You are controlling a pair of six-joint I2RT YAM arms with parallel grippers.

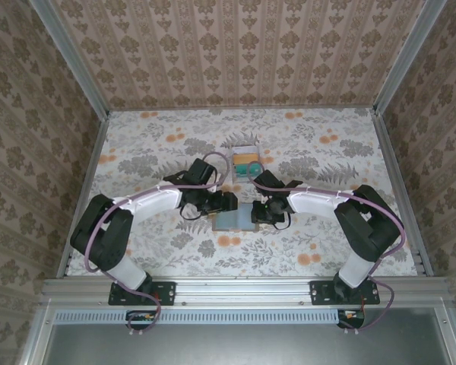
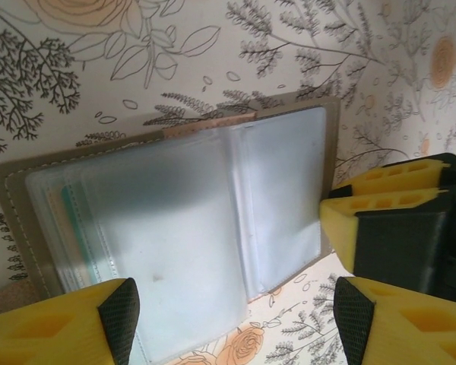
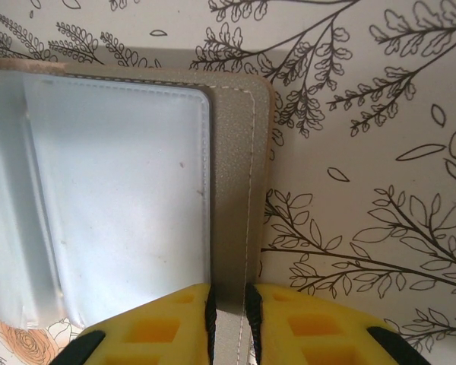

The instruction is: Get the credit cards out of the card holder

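The card holder (image 1: 234, 220) lies open on the floral table between the two grippers. Its pale blue-grey lining (image 2: 182, 213) faces up inside an olive-grey rim (image 3: 232, 152). Thin teal and tan edges of the credit cards (image 2: 74, 228) show through the left-hand slot. My left gripper (image 2: 235, 323) is open and hovers over the holder's far part, with one black pad (image 2: 120, 319) over the lining and nothing between the jaws. My right gripper (image 3: 232, 304) is shut on the olive-grey right edge of the holder, and its yellow fingers (image 2: 387, 199) reach in from the right.
A small white-rimmed box (image 1: 245, 161) with teal and orange contents stands just behind the holder. Patterned walls on metal rails enclose the table on three sides. The floral table surface (image 1: 349, 152) spreads out to either side of the arms.
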